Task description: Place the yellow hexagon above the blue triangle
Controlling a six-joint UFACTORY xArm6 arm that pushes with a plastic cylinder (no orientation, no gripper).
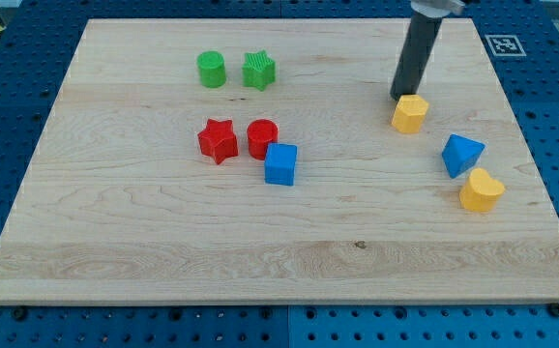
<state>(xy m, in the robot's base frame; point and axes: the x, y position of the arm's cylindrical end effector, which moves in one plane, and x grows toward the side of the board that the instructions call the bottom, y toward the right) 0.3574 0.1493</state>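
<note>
The yellow hexagon lies on the wooden board at the view's right, upper half. The blue triangle lies below it and a little to the right, apart from it. My tip stands at the hexagon's upper left edge, touching or nearly touching it. The dark rod rises from there toward the view's top.
A yellow heart lies just below the blue triangle, touching or nearly so. A red star, a red cylinder and a blue cube cluster at centre left. A green cylinder and a green star lie at upper left. The board's right edge is near.
</note>
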